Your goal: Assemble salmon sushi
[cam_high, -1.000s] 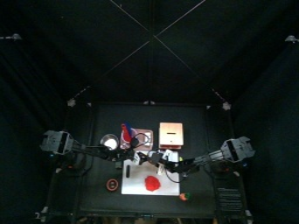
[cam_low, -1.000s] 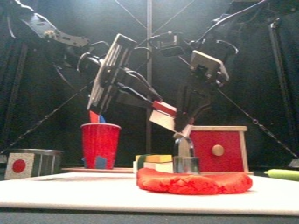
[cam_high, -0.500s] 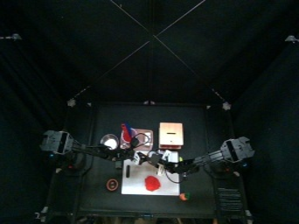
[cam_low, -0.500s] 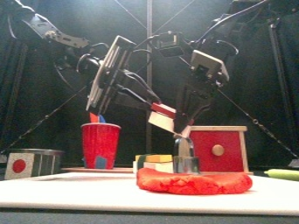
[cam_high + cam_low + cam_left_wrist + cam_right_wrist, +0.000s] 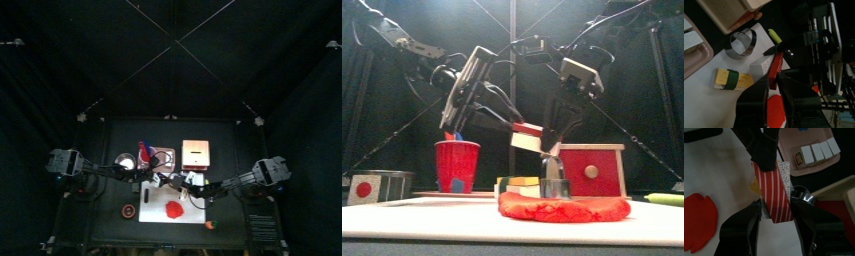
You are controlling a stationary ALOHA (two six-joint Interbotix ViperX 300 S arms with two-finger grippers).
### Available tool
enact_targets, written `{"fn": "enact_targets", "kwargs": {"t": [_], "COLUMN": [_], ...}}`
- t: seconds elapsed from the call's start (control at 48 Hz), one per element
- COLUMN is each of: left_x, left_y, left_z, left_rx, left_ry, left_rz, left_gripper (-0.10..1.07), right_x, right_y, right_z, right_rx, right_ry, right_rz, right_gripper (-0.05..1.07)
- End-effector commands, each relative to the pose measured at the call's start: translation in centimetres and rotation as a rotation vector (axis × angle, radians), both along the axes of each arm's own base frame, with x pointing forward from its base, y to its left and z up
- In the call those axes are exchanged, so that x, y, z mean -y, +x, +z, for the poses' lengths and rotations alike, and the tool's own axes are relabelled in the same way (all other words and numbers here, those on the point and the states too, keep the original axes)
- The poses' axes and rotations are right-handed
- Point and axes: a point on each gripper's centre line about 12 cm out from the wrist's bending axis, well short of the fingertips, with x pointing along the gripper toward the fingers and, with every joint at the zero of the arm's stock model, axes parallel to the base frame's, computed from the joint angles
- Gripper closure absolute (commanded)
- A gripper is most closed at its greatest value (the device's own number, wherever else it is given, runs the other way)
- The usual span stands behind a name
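**Right wrist view: salmon slice held aloft**

My right fingers (image 5: 744,225) pinch the white speckled block under the striped salmon slice (image 5: 772,188). It hangs clear above the white tabletop (image 5: 422,225). My left fingers (image 5: 751,102) stand spread at the slice's other end. I cannot tell whether they touch it.

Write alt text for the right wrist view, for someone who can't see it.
Between two black fingers, a red-and-white striped salmon slice on a white speckled block hangs over a white board, with the other arm's gripper at its top end. A red piece lies on the board, and a pink tray of small blocks sits beyond.
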Motion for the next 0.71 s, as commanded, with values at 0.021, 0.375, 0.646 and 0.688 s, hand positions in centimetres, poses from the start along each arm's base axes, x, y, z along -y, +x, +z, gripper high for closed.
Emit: {"fn": "enact_targets", "kwargs": {"t": [0.021, 0.375, 0.646, 0.688], "left_x": [-0.7, -0.6, -0.5, -0.4], "left_y": [0.1, 0.3, 0.3, 0.3], "left_z": [0.3, 0.7, 1.3, 1.3], "left_rx": [0.012, 0.022, 0.037, 0.038], "left_ry": [0.005, 0.011, 0.018, 0.027], "left_rz": [0.016, 0.01, 0.003, -0.005], "left_gripper": [0.35, 0.28, 0.28, 0.27], "right_x": [-1.1, -1.2, -0.9, -0.9], "right_y": [1.7, 1.6, 1.5, 1.4], "right_z": [3.6, 3.2, 2.9, 2.8], "right_rx": [0.106, 0.095, 0.085, 0.083], "right_ry": [0.024, 0.021, 0.022, 0.021], "right_rz": [0.021, 0.026, 0.012, 0.014], "right_gripper": [0.33, 0.33, 0.33, 0.33]}}
